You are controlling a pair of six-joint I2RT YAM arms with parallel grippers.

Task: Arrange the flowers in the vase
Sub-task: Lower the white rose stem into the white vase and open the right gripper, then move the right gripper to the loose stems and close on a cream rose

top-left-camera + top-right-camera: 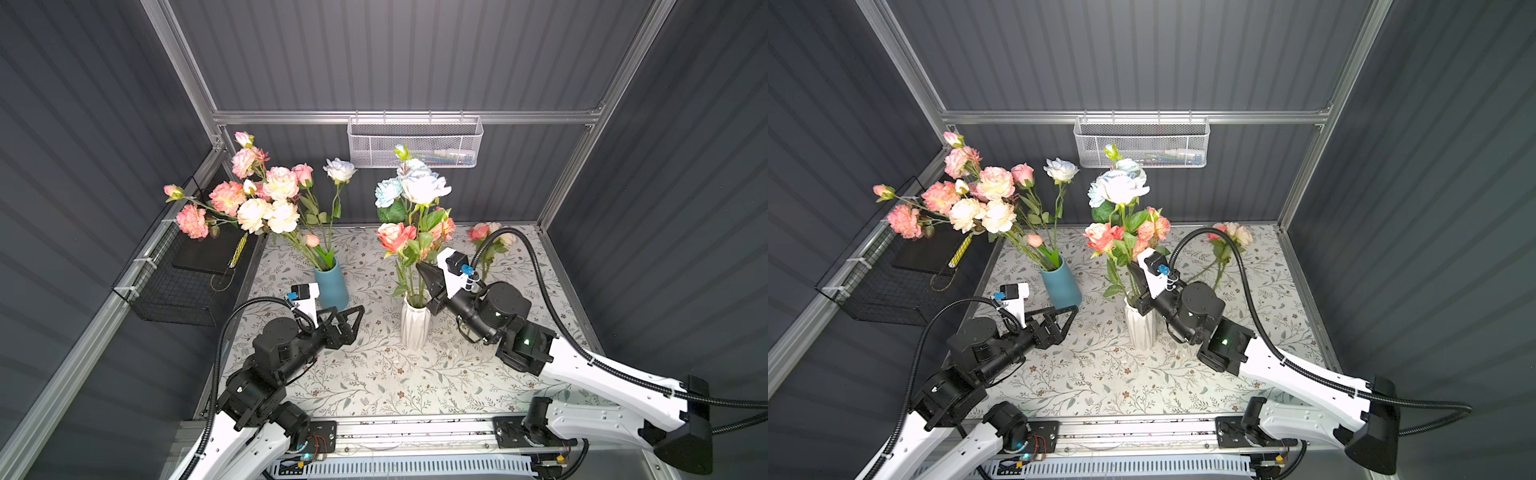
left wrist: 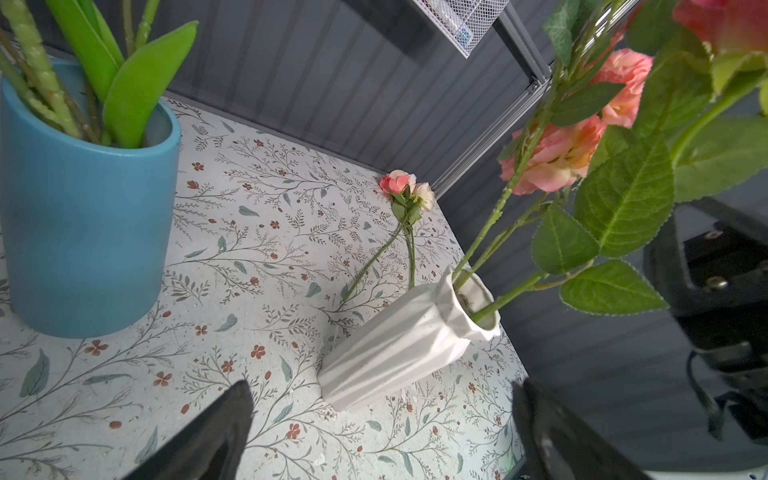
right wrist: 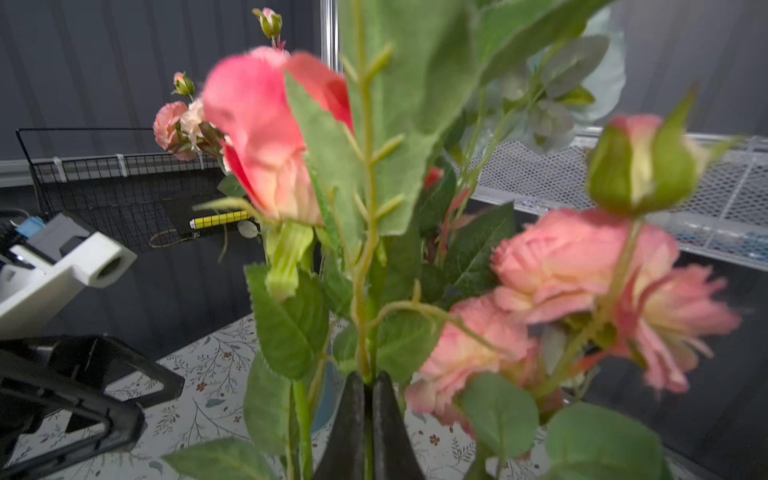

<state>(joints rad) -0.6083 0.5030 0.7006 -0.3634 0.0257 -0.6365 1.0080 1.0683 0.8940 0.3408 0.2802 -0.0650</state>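
Starting closest in: the left gripper [image 1: 353, 322] is spread wide with nothing in it, parked well above the table [image 1: 374, 374] in front of the blue vase. The right gripper [image 3: 365, 382] is the busy one, with its jaws pinched together on a thin green stem [image 3: 369, 232] just above the mouth of the white vase [image 1: 415, 324]. In both top views that stem looks like it runs down into the vase, though leaves hide how deep it goes. So I'd say we're at the tail end of an insert: flower seated, not let go yet.

The flowers [image 1: 415, 195] in that vase make a tall bunch of pink, white and pale blue. Further back on the left, the blue vase [image 1: 332, 284] is packed with its own bunch. Way at the back right, one loose sprig [image 1: 486, 237] with pink and cream blooms lies flat on the table, well apart from both vases.

Next move, imo: ease the right jaws apart and back out without snagging leaves or tipping the vase, then reach back for that sprig.
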